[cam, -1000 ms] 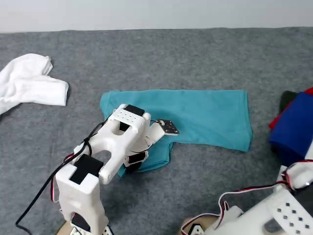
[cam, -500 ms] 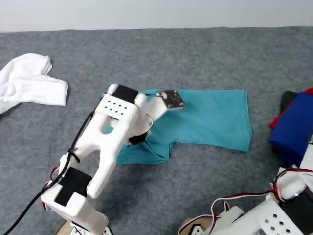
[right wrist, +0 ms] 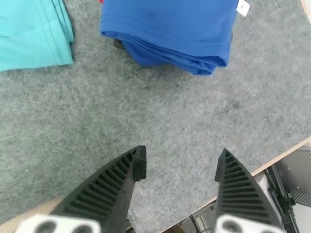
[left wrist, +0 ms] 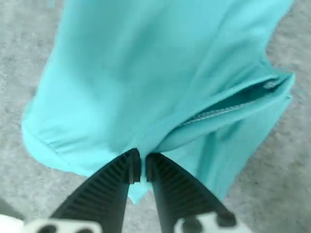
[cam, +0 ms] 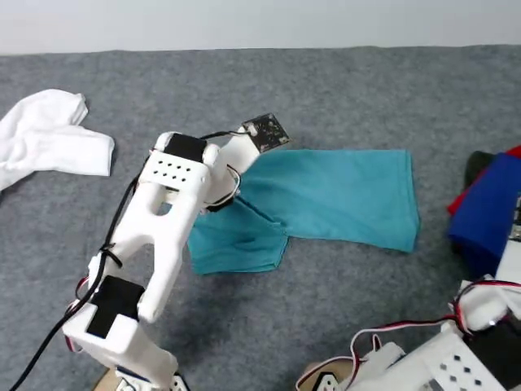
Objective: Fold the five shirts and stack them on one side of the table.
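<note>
Teal shirt [cam: 342,195]: your left gripper [left wrist: 140,167] pinches its near edge, and the cloth's long axis runs away from that gripper across the counter [cam: 326,90] toward the right arm [cam: 456,358]. Your right gripper [right wrist: 180,167] hangs wide open, empty, with the blue shirt [right wrist: 165,29] just ahead of it.

High view was bright & evenly lit, soft diffuse light from overhead, shadows all soft. The white shirt [cam: 49,134] at 9–10 o'clock was near blown out; the wall strip [cam: 260,24] at 12 was just as pale. Faint shade lay on the grey carpet [cam: 342,293] just beside the left arm [cam: 159,236], approx 7–8. Darker shade sat by the blue shirt [cam: 488,212] at 3. Left wrist view: teal shirt [left wrist: 146,73] lit flat, thin shadow inside its fold. Right wrist view: dim band under the blue shirt's edge.
</note>
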`<action>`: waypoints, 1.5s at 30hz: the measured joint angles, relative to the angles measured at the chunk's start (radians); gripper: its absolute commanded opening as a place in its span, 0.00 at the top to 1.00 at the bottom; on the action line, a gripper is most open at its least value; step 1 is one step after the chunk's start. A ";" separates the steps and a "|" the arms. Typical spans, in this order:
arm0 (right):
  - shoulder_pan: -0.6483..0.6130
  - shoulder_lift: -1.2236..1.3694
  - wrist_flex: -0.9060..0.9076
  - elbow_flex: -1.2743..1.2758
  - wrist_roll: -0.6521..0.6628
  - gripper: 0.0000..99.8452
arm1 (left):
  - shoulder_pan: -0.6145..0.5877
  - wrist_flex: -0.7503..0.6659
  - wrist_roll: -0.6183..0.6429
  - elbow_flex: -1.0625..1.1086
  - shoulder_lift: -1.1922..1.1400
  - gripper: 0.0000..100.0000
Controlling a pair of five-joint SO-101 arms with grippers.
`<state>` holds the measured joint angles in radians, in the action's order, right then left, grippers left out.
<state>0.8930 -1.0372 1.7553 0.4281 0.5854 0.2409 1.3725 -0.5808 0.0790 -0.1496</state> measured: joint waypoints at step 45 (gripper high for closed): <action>0.000 0.003 0.000 0.087 0.000 0.76 | 0.040 0.081 -0.044 -0.427 -0.439 1.00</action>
<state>0.8930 -1.0342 1.7553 0.5155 0.5854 0.2808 1.4538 -0.6252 -0.3475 -0.5884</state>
